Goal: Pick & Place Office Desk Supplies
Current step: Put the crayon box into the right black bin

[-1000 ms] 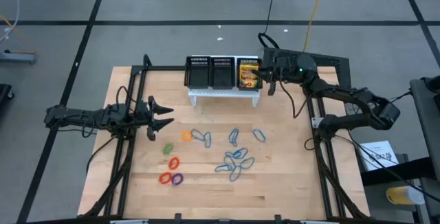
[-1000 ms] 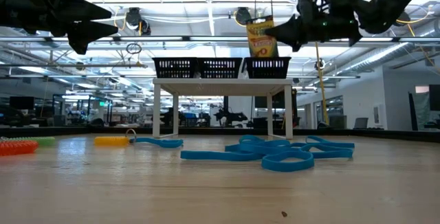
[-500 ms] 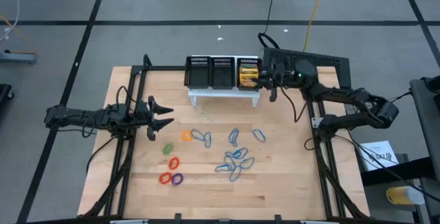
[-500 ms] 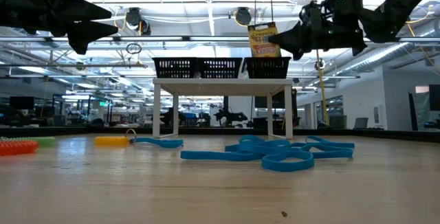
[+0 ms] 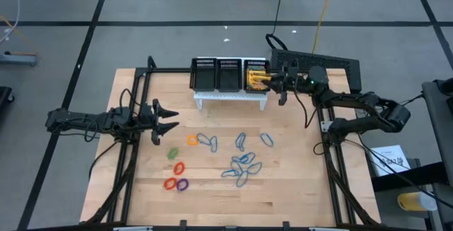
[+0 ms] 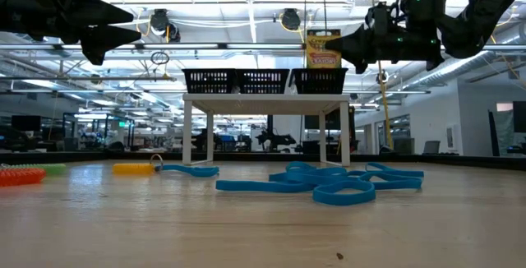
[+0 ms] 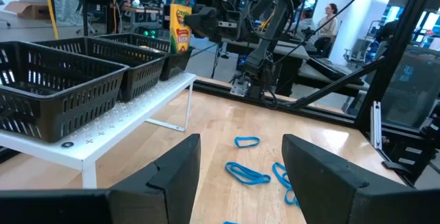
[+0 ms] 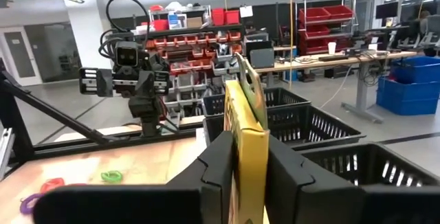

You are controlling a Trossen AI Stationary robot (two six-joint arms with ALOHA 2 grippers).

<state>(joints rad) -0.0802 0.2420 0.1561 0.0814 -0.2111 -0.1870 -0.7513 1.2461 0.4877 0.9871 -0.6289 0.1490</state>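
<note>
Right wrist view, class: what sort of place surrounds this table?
Probably a workshop or robotics lab: shelves of red storage bins, workbenches with blue crates beyond, and exposed ceiling pipes. The right gripper holds a crayon box.

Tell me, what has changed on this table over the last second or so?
The right hand has lowered the small yellow-and-green crayon box slightly at the right end of the black three-compartment mesh organiser, turning it from tilted to upright. It still grips the box between its fingers. The left hand has not moved, and the thin blue loops and coloured loops lie as before.
</note>
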